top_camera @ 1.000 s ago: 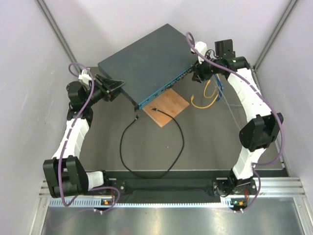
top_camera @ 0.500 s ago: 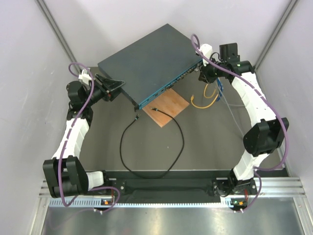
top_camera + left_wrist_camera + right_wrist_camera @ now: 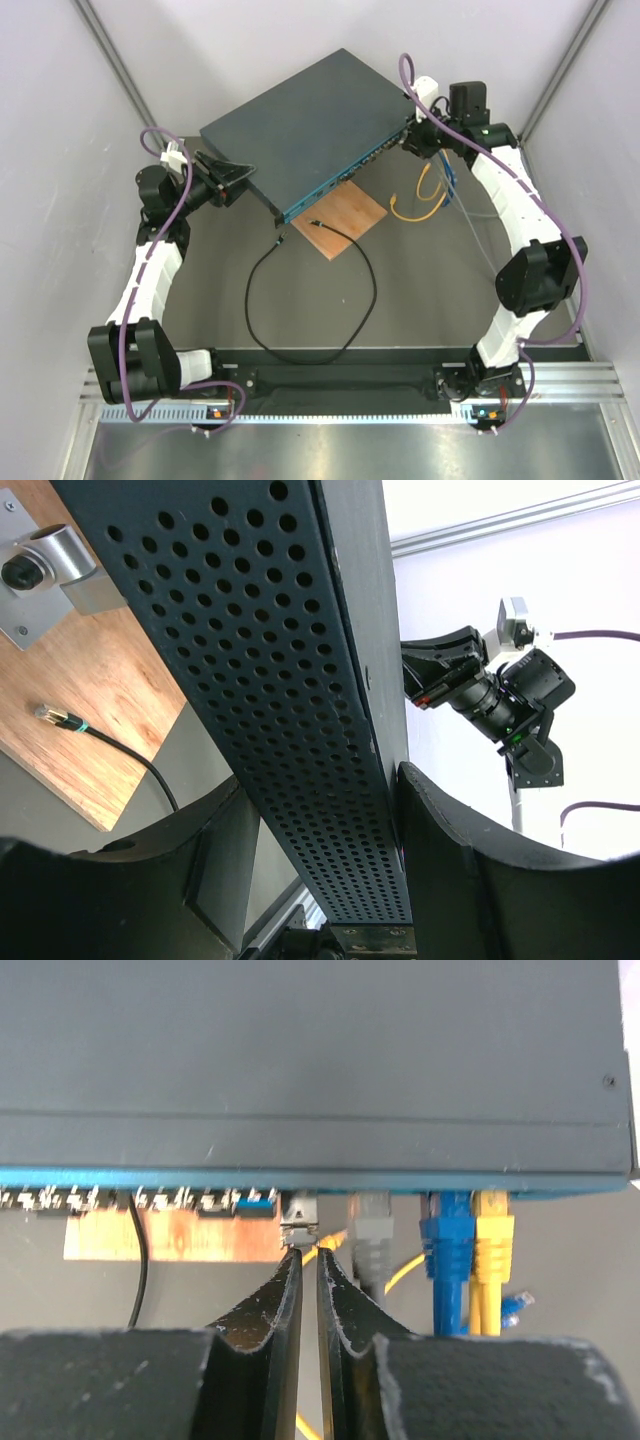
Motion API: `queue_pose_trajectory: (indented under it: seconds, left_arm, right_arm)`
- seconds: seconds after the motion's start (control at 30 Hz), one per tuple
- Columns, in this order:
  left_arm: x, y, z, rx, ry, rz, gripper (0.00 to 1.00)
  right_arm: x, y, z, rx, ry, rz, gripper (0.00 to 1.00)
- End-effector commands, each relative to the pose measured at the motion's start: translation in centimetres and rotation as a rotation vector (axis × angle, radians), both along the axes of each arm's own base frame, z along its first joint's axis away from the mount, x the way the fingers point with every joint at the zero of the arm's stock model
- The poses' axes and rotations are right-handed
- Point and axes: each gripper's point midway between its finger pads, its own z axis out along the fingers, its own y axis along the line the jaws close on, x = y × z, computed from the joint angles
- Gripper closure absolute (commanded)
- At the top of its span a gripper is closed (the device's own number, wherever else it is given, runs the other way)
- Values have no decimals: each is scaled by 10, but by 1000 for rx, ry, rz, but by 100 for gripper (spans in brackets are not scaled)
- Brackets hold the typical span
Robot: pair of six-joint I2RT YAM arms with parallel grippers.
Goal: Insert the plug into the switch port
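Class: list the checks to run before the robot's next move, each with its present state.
1. Plug held: not ok, it sits at the switch's port, at the right gripper's fingertips.
2. Switch steadied: ok, left gripper clamps its side.
3. Right gripper open for pickup: not ok, jaws nearly closed at the switch's front.
4. Switch port free: ok, empty sockets show along the front.
5. Plug's clip orientation: cannot tell, too small.

Robotics lab test cell. Plain white panel walls [image 3: 60,200] box it in, with aluminium profile struts [image 3: 112,55] running up the corners and a bare grey table [image 3: 430,290]. My arms [image 3: 150,270] are bolted to a metal rail [image 3: 590,380] at the near edge. Props are bench kit: network switch [image 3: 300,130], yellow patch cable [image 3: 492,1250], blue patch cable [image 3: 448,1250], wood board [image 3: 350,215].
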Motion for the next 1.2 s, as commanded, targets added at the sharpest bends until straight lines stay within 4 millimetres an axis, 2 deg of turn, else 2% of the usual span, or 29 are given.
queue_pose_trajectory:
  seconds: [0.0,0.2,0.67,0.87,1.17]
  left_arm:
    - [20,6,10,94,-133,68,100]
    - [20,6,10,95,-133,65,100]
    - [23,5,6,95,-120,57,100]
    - [24,6,2,102,-113,57,100]
    - [27,5,-3,111,-99,46,100]
  right_arm:
    - [19,9,35,72,-102,0,91]
    - [22,17,38,122,-103,4,91]
    - [33,31,60,240,-170,-8,94]
    - [36,43,76,288,-200,8,95]
    - [41,66,86,286,-231,35,96]
